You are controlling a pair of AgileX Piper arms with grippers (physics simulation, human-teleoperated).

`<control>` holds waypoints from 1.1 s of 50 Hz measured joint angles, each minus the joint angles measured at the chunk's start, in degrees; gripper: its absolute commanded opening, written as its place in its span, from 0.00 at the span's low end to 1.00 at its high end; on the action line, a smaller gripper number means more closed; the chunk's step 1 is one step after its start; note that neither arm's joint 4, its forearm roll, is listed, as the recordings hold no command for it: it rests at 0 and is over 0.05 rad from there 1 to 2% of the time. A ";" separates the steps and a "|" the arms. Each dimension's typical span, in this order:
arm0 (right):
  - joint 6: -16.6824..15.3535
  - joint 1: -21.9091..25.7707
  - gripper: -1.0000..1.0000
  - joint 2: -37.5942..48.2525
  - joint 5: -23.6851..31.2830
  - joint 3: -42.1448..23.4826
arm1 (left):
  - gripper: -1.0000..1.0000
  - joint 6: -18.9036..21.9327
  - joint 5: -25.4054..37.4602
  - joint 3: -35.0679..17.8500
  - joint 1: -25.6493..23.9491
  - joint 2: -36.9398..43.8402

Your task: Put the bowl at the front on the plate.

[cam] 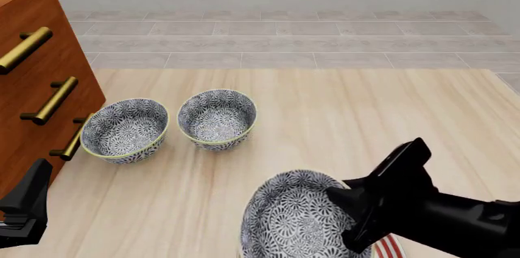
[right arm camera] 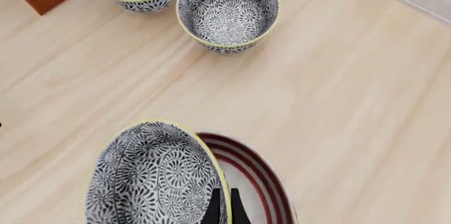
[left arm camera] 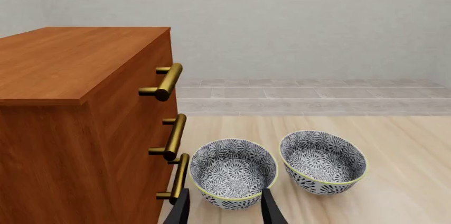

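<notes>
The bowl (cam: 288, 221) with the dark floral pattern hangs tilted near the table's front edge, my right gripper (cam: 340, 200) shut on its right rim. In the right wrist view the fingers (right arm camera: 215, 205) pinch the rim of the bowl (right arm camera: 151, 176), which sits over the left part of the red-ringed plate (right arm camera: 264, 182). Only a sliver of the plate (cam: 390, 249) shows in the front view. My left gripper (left arm camera: 225, 211) is open at the front left, with nothing between its fingers, pointing toward the other bowls.
Two matching bowls (cam: 124, 129) (cam: 216, 118) stand side by side at the back left. A wooden drawer chest (cam: 33, 87) with brass handles (cam: 50, 101) fills the left side, close to the left bowl (left arm camera: 233, 171).
</notes>
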 measured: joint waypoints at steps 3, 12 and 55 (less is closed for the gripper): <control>0.29 0.06 0.00 -0.05 -0.32 0.53 | 1.00 0.00 0.00 0.00 0.00 0.00; 1.17 0.11 0.00 0.05 -1.65 2.31 | 1.00 0.00 0.00 0.00 0.00 0.00; 3.15 -2.21 0.00 3.35 -10.11 8.26 | 1.00 0.00 0.00 0.00 0.00 0.00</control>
